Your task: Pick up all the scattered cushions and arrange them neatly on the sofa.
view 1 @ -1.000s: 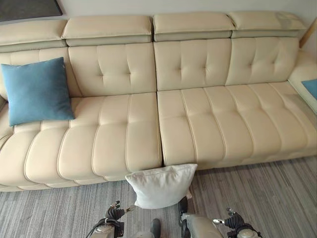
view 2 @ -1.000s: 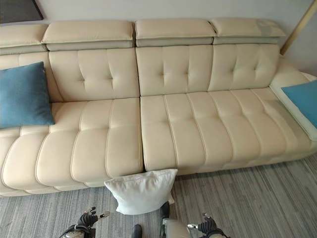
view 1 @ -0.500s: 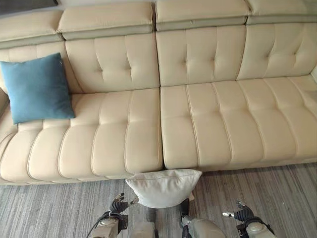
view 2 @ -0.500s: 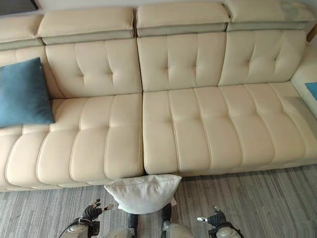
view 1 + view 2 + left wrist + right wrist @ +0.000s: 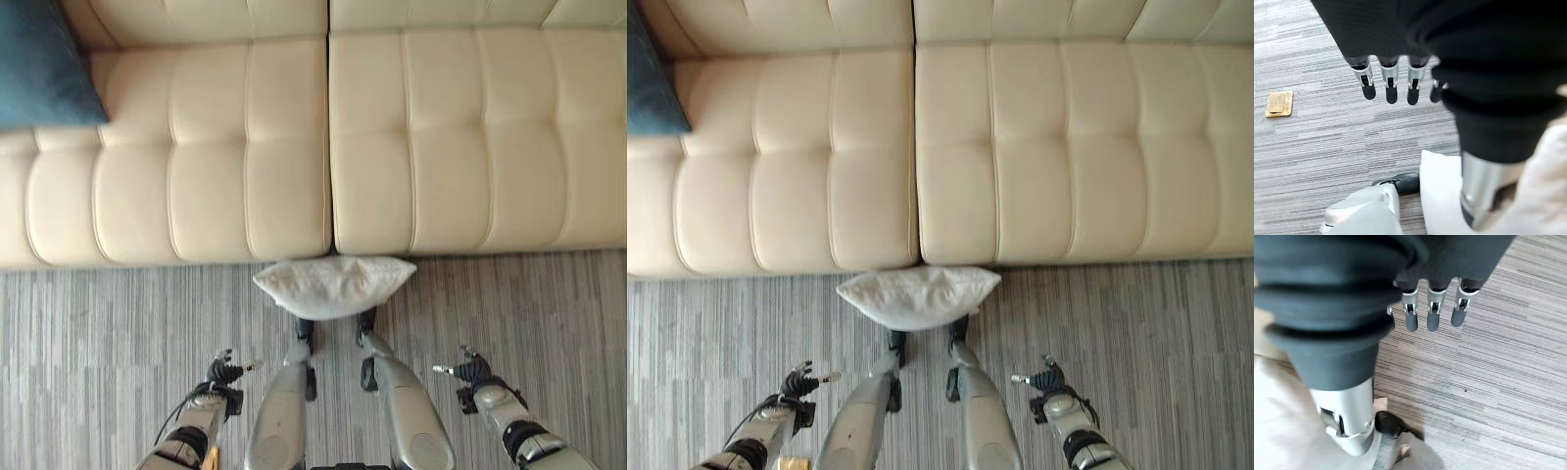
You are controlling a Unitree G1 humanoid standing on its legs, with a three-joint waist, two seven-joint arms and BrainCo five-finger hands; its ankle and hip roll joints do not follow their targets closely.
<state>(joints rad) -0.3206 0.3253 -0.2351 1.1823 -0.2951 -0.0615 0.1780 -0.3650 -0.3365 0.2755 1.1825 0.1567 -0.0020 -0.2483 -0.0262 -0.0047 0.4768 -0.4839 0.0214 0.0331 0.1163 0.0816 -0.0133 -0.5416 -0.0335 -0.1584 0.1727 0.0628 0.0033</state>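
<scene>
A white cushion point(image 5: 333, 286) stands on the grey carpet, leaning against the front of the cream sofa point(image 5: 470, 147) below the seam between two seats. A blue cushion point(image 5: 44, 64) rests on the sofa's far left seat. My left hand point(image 5: 223, 373) hangs low over the carpet, left of the white cushion and nearer me, open with relaxed fingers point(image 5: 1391, 90). My right hand point(image 5: 470, 370) hangs the same way on the other side, open, its fingers point(image 5: 1431, 316) straight over bare carpet. Each wrist view catches an edge of the white cushion point(image 5: 1437, 196) point(image 5: 1283, 421).
A small flat tan object point(image 5: 1278, 104) lies on the striped carpet point(image 5: 88, 333) near my left side. The sofa's front edge runs across the view just beyond the white cushion.
The camera has tipped down and come closer: most of the sofa's backrest has left the picture and the white cushion sits higher in view. Both hands stay low and open.
</scene>
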